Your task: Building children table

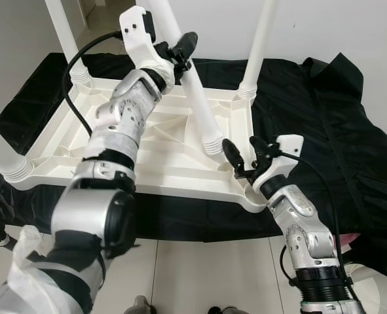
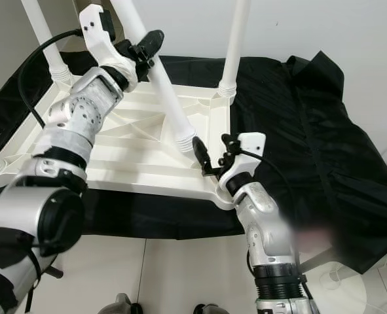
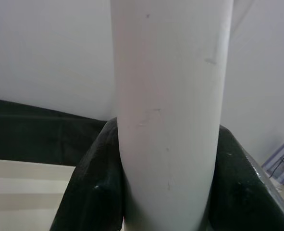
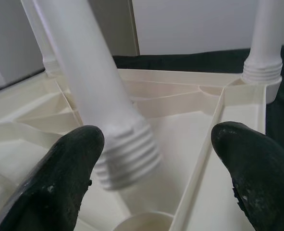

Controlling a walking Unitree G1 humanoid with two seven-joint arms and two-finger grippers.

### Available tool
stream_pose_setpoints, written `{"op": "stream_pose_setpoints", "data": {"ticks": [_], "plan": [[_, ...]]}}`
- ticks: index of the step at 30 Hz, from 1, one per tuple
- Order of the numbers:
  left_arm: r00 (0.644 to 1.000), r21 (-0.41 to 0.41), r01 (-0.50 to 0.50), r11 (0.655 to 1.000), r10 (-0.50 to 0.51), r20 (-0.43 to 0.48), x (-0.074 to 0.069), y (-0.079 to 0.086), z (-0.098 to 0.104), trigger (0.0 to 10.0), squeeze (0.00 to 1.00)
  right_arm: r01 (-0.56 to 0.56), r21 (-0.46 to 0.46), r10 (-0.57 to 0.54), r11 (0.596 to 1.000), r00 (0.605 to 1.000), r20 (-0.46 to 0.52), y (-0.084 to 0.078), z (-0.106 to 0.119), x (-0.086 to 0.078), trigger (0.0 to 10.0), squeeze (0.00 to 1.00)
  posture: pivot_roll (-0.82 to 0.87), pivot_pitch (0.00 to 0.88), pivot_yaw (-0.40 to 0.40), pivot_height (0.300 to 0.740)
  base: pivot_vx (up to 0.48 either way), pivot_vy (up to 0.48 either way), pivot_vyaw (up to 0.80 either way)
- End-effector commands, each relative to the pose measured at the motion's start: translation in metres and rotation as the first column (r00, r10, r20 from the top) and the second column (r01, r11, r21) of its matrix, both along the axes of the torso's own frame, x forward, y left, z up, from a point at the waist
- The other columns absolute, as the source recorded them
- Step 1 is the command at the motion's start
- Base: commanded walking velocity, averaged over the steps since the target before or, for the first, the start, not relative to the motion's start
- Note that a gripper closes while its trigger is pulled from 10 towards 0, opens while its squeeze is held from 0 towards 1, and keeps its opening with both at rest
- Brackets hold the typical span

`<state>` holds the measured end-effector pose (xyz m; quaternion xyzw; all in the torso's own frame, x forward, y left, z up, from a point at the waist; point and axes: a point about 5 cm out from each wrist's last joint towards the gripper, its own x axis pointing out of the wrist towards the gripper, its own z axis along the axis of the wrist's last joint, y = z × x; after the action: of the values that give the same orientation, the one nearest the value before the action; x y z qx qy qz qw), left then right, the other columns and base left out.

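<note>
1. Your right gripper [image 1: 245, 157] hovers spread wide at the tabletop's [image 1: 173, 171] near right corner, ready to guide the threaded end.
2. Your left gripper [image 1: 180, 51], further back, clamps the loose table leg [image 1: 196, 98], tilting it toward that corner socket.
3. Three fitted legs [image 1: 257, 46] stand upright in the tabletop's other corners.

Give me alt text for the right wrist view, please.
A tilted white table leg hangs with its threaded end just above the upturned tabletop, between the open black fingers of the right end effector. Another leg already stands upright in a corner socket.
</note>
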<state>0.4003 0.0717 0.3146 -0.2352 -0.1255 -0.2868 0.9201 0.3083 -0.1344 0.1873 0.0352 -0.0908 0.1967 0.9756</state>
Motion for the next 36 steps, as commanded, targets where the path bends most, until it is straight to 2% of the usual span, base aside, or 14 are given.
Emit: {"op": "stream_pose_setpoints", "data": {"ticks": [1, 8, 11, 16, 20, 27, 31, 36], "plan": [[0.999, 0.015, -0.012, 1.0, 0.011, 0.052, -0.004, -0.004, 0.007, 10.0, 0.0, 0.002, -0.048, -0.002, 0.999, 1.0, -0.002, 0.002, -0.002, 0.002, 10.0, 0.0, -0.05, 0.083, -0.013, 0.74, 0.0, 0.0, 0.0], [0.995, 0.053, -0.009, 0.999, 0.004, 0.096, -0.009, -0.016, 0.008, 10.0, 0.0, 0.009, -0.075, -0.01, 0.997, 1.0, -0.007, 0.003, 0.001, 0.006, 10.0, 0.0, -0.05, 0.084, -0.008, 0.74, 0.0, 0.0, 0.0], [0.992, 0.093, 0.012, 0.996, -0.024, 0.127, -0.017, -0.033, 0.007, 10.0, 0.0, 0.02, -0.124, -0.023, 0.992, 1.0, -0.018, 0.007, 0.002, 0.01, 10.0, 0.0, -0.05, 0.084, -0.002, 0.74, 0.0, 0.0, 0.0], [0.989, 0.112, 0.024, 0.993, -0.04, 0.139, -0.021, -0.042, 0.007, 10.0, 0.0, 0.012, -0.153, -0.015, 0.988, 1.0, -0.02, 0.009, 0.002, 0.013, 10.0, 0.0, -0.05, 0.084, 0.0, 0.74, 0.0, 0.0, 0.0], [0.982, 0.149, 0.063, 0.987, -0.088, 0.167, -0.031, -0.063, 0.005, 10.0, 0.0, -0.005, -0.194, 0.001, 0.981, 1.0, -0.022, 0.014, 0.004, 0.018, 10.0, 0.0, -0.05, 0.087, 0.001, 0.74, 0.0, 0.0, 0.0], [0.975, 0.175, 0.087, 0.981, -0.12, 0.186, -0.04, -0.075, 0.004, 10.0, 0.0, -0.001, -0.235, -0.003, 0.972, 1.0, -0.015, 0.015, 0.008, 0.025, 10.0, 0.0, -0.05, 0.089, -0.003, 0.74, 0.0, 0.0, 0.0], [0.969, 0.189, 0.107, 0.976, -0.145, 0.202, -0.046, -0.084, 0.004, 10.0, 0.0, 0.008, -0.288, -0.012, 0.957, 1.0, -0.014, 0.014, 0.009, 0.031, 10.0, 0.0, -0.05, 0.088, -0.007, 0.74, 0.0, 0.0, 0.0], [0.966, 0.193, 0.111, 0.975, -0.151, 0.208, -0.049, -0.087, 0.004, 10.0, 0.0, 0.01, -0.292, -0.015, 0.956, 1.0, -0.015, 0.015, 0.011, 0.034, 10.0, 0.0, -0.05, 0.088, -0.01, 0.74, 0.0, 0.0, 0.0]]}}
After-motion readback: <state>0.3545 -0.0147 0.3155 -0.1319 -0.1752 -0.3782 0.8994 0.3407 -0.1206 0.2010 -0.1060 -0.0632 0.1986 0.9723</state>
